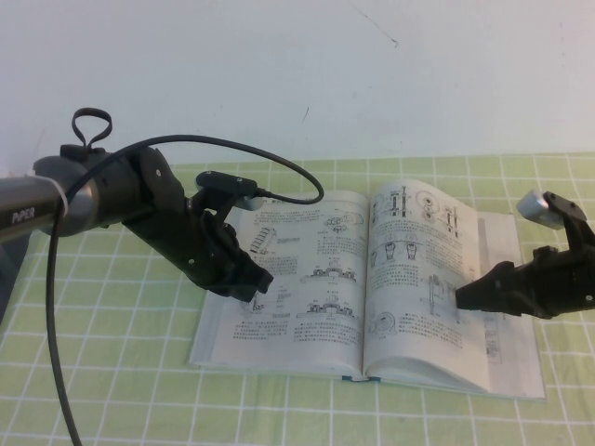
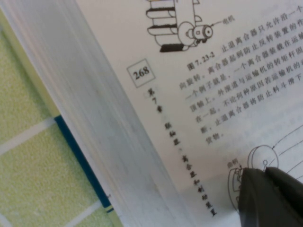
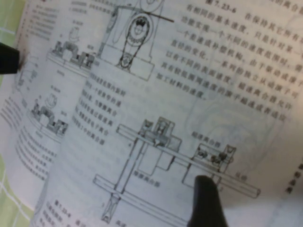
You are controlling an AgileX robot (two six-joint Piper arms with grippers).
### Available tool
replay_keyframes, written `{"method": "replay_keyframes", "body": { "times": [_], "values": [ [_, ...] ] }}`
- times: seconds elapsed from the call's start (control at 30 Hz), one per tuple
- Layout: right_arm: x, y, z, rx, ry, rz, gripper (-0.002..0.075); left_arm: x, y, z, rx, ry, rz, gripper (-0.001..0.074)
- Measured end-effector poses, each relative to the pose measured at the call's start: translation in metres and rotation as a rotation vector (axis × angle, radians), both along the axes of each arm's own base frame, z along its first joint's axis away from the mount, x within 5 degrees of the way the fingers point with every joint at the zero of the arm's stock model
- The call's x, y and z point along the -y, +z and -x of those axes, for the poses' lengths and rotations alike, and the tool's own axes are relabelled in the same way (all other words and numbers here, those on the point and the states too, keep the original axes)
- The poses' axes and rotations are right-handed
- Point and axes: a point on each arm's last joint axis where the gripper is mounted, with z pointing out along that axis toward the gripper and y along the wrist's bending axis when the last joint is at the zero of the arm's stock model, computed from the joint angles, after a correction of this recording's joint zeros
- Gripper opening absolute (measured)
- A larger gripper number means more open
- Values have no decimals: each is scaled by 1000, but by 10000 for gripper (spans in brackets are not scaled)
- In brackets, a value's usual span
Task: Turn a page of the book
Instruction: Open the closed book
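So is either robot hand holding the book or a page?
No grip shows. The right gripper, open, touches the raised page near its outer edge; the left gripper rests on the book's left page.

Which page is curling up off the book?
The page on the right side, by the right gripper. The left one under the left gripper lies flat.

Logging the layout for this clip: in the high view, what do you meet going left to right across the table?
Left pincer resting on the left-hand leaf of the book → the book's spine gutter → the page crowded with wheel-and-shaft drawings, bulging upward → right pincer, open, at that page's outer edge.
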Motion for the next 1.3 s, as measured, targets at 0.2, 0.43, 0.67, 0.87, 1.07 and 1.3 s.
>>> {"method": "replay_keyframes", "body": {
  "times": [0.2, 0.43, 0.67, 0.87, 1.07, 1.3],
  "values": [
    [-3, 3, -1, 18, -6, -62, 430, 0, 0, 0, -2, 4, 1, -4],
    [-6, 8, -4, 34, -29, -129, 430, 0, 0, 0, 0, 5, 1, -4],
    [-3, 13, -11, 52, -24, -118, 430, 0, 0, 0, -1, 6, 3, -4],
    [16, 15, -18, -47, 3, 54, 430, 0, 0, 0, -1, 6, 3, -4],
    [22, 8, -16, -136, 1, 108, 430, 0, 0, 0, -1, 6, 3, -4],
    [16, -4, -22, -175, -32, -66, 429, 0, 0, 0, -1, 5, 4, -4]
  ]
}}
